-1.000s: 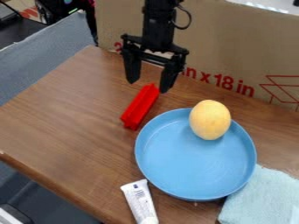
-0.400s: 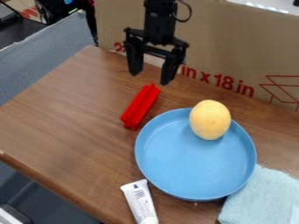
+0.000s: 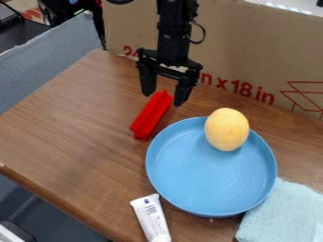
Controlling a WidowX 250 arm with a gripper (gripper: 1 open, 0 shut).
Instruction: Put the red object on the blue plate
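One view only, the camera facing me across the desk (image 3: 63,113). Nothing of the task is done yet: the red object (image 3: 151,113) lies flat on the wood, just beside the rim of the blue plate (image 3: 190,184) on its upper-left side, not on it. My end effector (image 3: 167,94) points straight down, fingers spread wide and empty, hanging right over the far end of the bar; can't tell if the tips touch it. Plate holds only a yellow-orange fruit (image 3: 228,129), sitting toward the far-right part, so the near and left parts are free. A white tube (image 3: 150,218) and a teal cloth (image 3: 285,219) sit at the near edge, not in the way. Left to do, by my read: descend, close on the bar, lift, carry over the rim, release.
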